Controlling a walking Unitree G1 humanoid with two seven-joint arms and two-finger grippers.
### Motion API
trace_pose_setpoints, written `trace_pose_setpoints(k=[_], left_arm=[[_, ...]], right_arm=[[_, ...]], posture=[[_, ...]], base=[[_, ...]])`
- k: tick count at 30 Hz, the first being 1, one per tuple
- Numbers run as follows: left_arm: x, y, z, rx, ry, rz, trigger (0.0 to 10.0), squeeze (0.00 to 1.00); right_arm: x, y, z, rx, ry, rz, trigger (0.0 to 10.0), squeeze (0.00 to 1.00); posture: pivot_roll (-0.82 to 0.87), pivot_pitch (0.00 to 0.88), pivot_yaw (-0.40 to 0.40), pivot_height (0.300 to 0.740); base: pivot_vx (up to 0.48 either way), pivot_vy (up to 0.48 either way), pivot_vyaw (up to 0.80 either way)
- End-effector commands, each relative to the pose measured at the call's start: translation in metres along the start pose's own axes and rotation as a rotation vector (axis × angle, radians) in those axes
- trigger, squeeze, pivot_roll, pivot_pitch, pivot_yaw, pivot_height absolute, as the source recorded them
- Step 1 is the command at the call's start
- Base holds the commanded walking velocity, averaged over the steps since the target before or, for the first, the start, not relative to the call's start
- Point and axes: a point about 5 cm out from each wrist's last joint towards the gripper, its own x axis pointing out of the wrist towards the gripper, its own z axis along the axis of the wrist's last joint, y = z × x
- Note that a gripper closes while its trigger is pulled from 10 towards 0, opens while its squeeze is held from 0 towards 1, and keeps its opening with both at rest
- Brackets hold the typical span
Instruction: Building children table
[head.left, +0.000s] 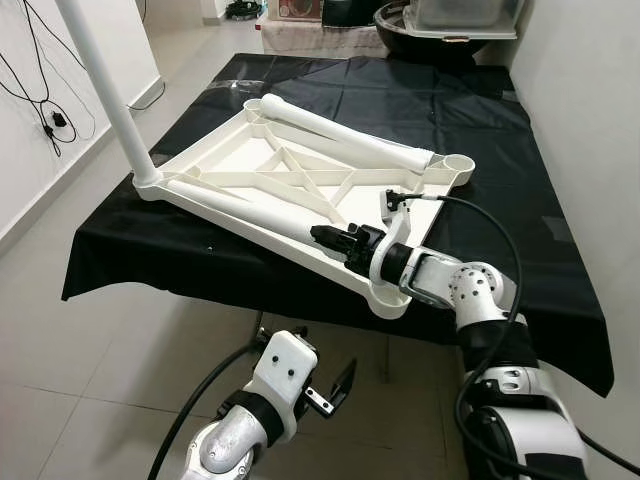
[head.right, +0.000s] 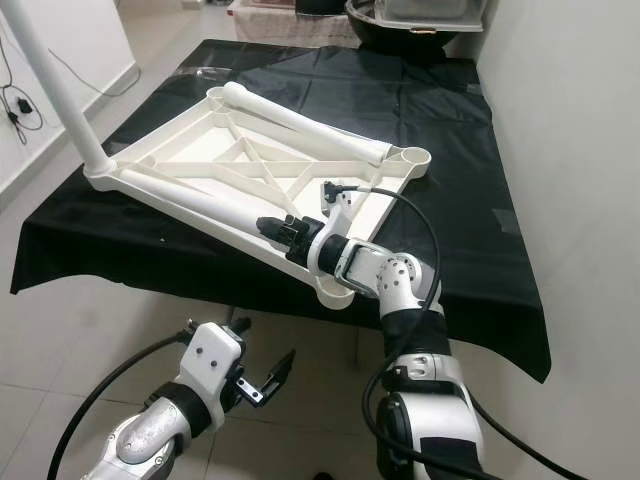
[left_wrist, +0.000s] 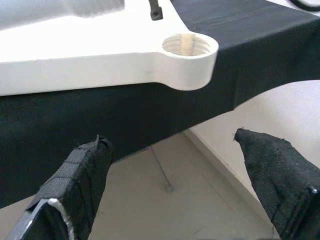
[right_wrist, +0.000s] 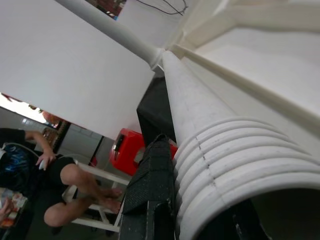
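Between right pincer (head.left: 335, 240) fingers: threaded end of loose table leg (head.left: 262, 213), clamped, long axis running away along upturned tabletop (head.left: 300, 180). Corner socket (head.left: 392, 298) lies behind pincer. Left pincer (head.left: 325, 390) released, beside counter (head.left: 480, 150).

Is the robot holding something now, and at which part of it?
The right gripper grips a loose white table leg at its threaded end, over the upturned tabletop. The left gripper holds nothing.

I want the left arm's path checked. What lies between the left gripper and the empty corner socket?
In the left wrist view, between the left gripper and the socket hangs the black cloth, with bare floor below.
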Motion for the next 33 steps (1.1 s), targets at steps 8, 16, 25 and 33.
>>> trace_pose_setpoints(k=[8,16,25,33], left_arm=[[0.001,0.004,-0.009,-0.021,0.033,0.005,10.0,0.0],[0.008,0.037,0.003,-0.176,-0.062,0.144,10.0,1.0],[0.013,0.078,0.045,-0.521,-0.31,0.219,10.0,0.0],[0.006,0.107,0.059,-0.679,-0.454,0.236,10.0,0.0]], right_arm=[[-0.028,-0.006,0.045,-0.049,-0.157,0.017,0.0,0.0],[-0.053,-0.022,0.043,0.065,-0.293,0.021,0.0,0.0],[-0.064,-0.022,0.022,0.185,-0.363,0.157,0.0,0.0],[-0.066,-0.018,-0.005,0.259,-0.32,0.281,0.0,0.0]], posture=[[0.07,0.114,-0.041,0.74],[0.08,0.058,-0.026,0.74],[0.08,0.027,-0.021,0.74],[0.08,0.007,-0.017,0.74]], base=[[0.0,0.0,0.0],[0.0,0.0,0.0],[0.0,0.0,0.0],[0.0,0.0,0.0]])
